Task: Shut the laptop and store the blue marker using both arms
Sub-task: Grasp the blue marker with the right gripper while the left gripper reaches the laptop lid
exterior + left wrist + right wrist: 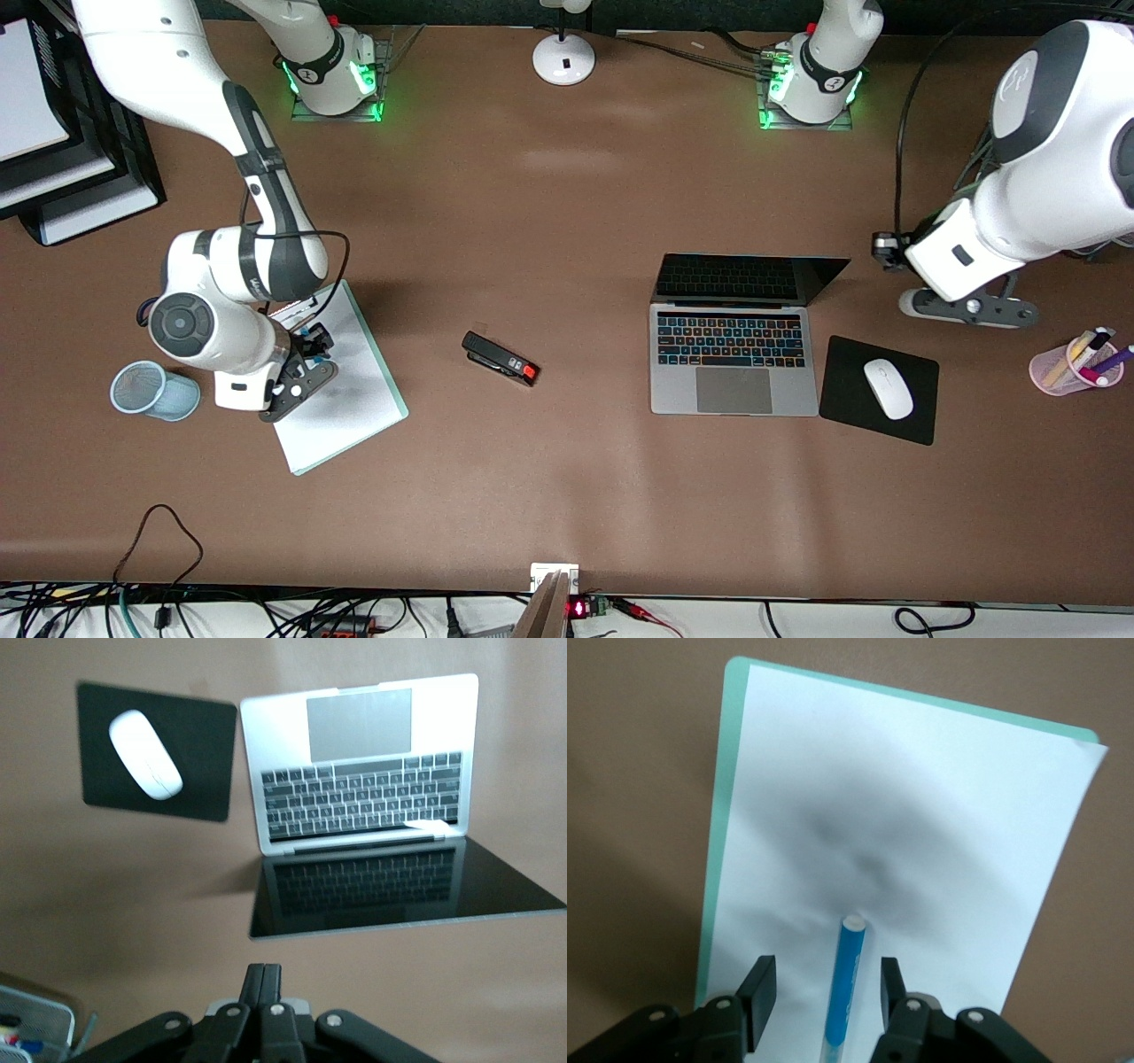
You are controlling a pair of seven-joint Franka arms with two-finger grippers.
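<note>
Only the right wrist view shows the blue marker point(847, 983): it lies on a white sheet of paper point(921, 842) backed by a teal clipboard point(716, 859), pale end pointing away from the camera, and the right gripper point(828, 992) has its fingers point(760, 985) spread on either side of the barrel without touching it. In the front view the marker is hidden under that gripper point(299, 372), which sits low over the paper point(345, 399) toward the right arm's end of the table.

The left wrist view shows the laptop point(363, 780) open, its dark screen tilted back, with the left gripper point(263, 988) pressed together above the table just short of the lid's top edge. In the front view that gripper's black fingers stick out past the left arm's bulk near its end of the table.

The laptop point(733, 341) sits mid-table toward the left arm's end, well in from every edge. A black mouse pad point(850, 399) with a white mouse point(888, 388) lies just beside it. A black stapler point(500, 358) rests alone near the table's centre, with bare brown surface all round it.

A blue mesh cup point(152, 390) stands upright beside the clipboard; what it holds cannot be seen. A pink cup point(1067, 370) near the left arm's end edge holds several pens.
</note>
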